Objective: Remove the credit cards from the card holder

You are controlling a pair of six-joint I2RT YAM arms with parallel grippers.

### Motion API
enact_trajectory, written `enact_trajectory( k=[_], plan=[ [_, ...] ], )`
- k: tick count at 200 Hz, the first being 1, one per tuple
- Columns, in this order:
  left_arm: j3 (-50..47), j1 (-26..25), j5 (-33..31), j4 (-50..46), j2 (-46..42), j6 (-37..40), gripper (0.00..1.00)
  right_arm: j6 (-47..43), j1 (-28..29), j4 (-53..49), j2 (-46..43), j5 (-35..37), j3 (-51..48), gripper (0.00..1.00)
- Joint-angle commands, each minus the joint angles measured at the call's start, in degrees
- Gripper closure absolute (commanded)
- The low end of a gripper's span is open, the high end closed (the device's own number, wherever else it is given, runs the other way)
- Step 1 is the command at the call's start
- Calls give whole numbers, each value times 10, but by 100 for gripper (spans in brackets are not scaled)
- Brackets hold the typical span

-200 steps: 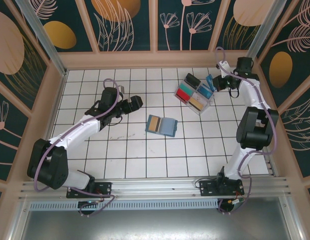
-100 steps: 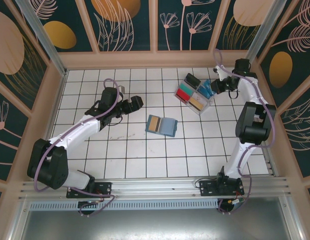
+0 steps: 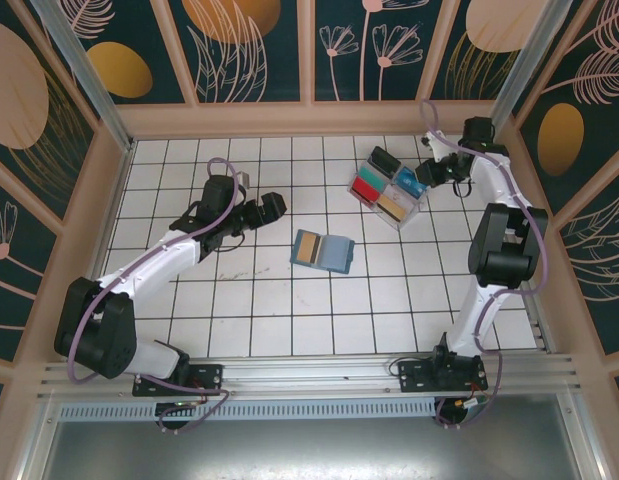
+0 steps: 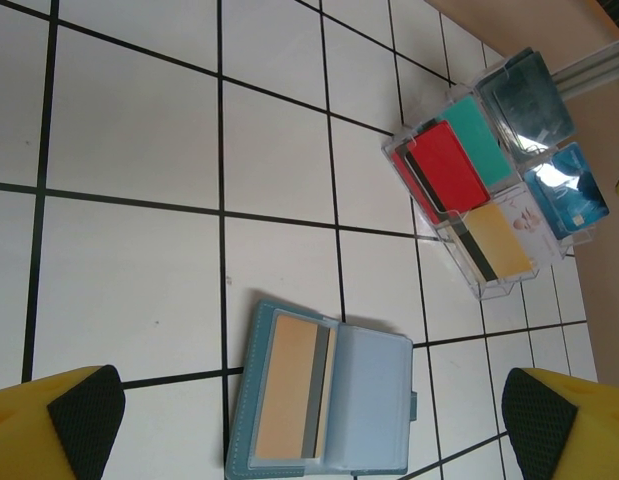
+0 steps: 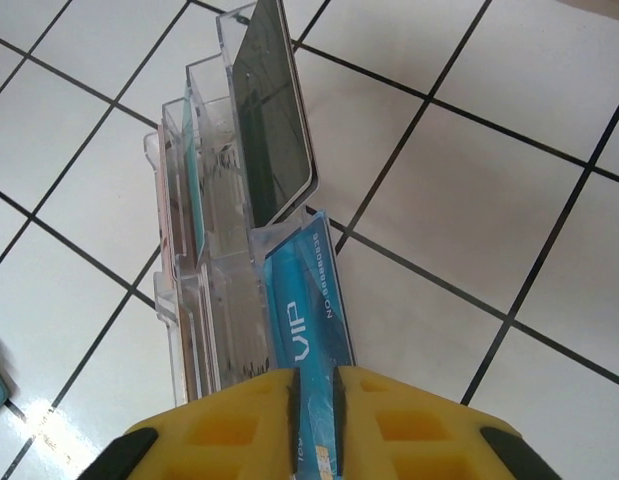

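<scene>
Card holder (image 3: 323, 251) lay open & flat near ctr of the worktop (image 3: 289, 310). One tan credit card (image 4: 292, 390) w/ a grey stripe sat in its left-side slot. The other flap looked bare, tho any pockets underneath couldn't be checked.

Left hand (image 3: 274, 206) was released, fingers (image 4: 64, 420) spread wide, grasping nothing, hovering over the tiles. From it the holder lay just ahead: in the top view to the right & a bit toward the near edge, apart, not touching. In the left wrist view the holder sat btw the two fingertips. The card's long axis ran away from the camera, so the fingers' closing line crossed its short side.

Right hand (image 5: 314, 390) was at the clear tray (image 3: 391, 188), far right, well apart from the holder. A blue card (image 5: 307, 300) sat in the slim gap btw its fingers, in a tray compartment; clamped or let go, can't tell.

Judgement: left arm was clearly nearer, so prob the one for the tan card. It'd need to come down & fwd. Since the card lay flat in its slot, an edge would have to be teased out first.
</scene>
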Motion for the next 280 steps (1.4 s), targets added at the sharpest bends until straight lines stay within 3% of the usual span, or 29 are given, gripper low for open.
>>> enact_trajectory(
  k=[1, 29, 60, 94, 112, 153, 204, 240, 280],
  plan=[
    [-11, 2, 8, 0, 3, 11, 1, 55, 5, 37, -62, -12, 10, 78],
    [-17, 2, 15, 12, 13, 7, 1, 176, 33, 100, -134, 16, -47, 73],
    [-20, 2, 38, 31, 40, 2, 2, 329, 114, 205, -224, 74, -175, 65],
    [-24, 1, 74, 53, 72, -4, 14, 526, 205, 244, -261, 114, -262, 62],
    [-23, -1, 88, 65, 94, -9, 22, 604, 256, 268, -255, 98, -305, 66],
    [1, -14, 98, 73, 142, -12, 38, 768, 353, 320, -210, 141, -369, 67],
    [46, -47, 99, 74, 218, -21, 60, 884, 412, 363, -141, 163, -389, 74],
    [67, -57, 91, 72, 251, -25, 75, 895, 419, 352, -103, 154, -376, 79],
    [65, -57, 84, 74, 275, -30, 86, 901, 418, 348, -79, 150, -376, 81]
  ],
)
